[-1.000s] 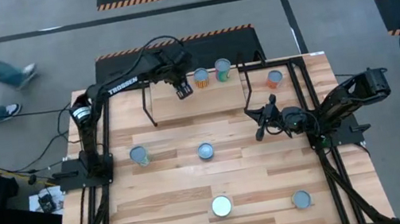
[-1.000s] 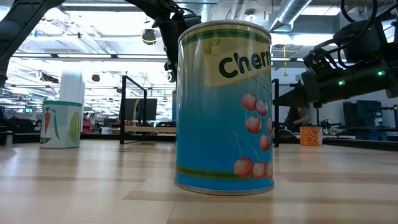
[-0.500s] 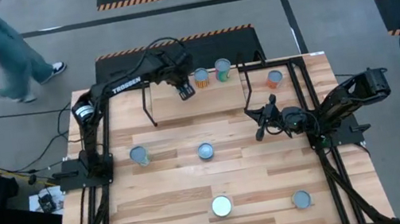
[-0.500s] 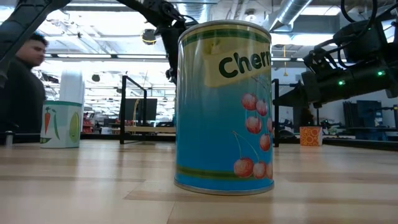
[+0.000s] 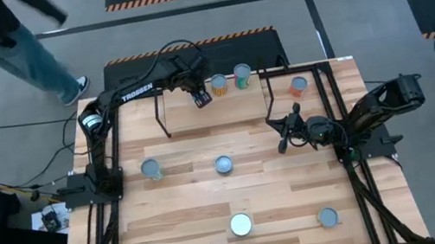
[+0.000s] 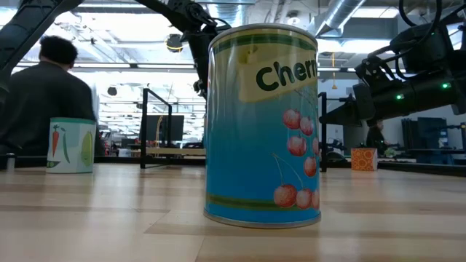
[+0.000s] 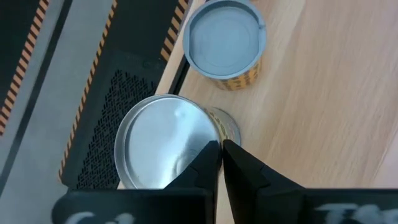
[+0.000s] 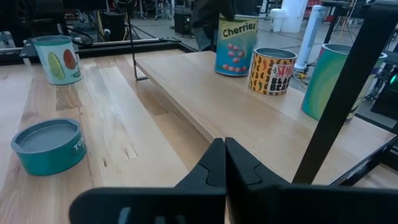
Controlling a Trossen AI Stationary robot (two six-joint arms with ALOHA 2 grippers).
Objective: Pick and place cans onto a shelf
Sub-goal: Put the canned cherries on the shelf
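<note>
cans (image 5: 230, 80) on shelf (image 5: 191, 117), left tool (image 5: 203, 100) beside

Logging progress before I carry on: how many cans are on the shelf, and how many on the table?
On the shelf: 3 (Cherries can, orange-black can, teal-green can)
On the table: 5 cans
Total: 8
</note>
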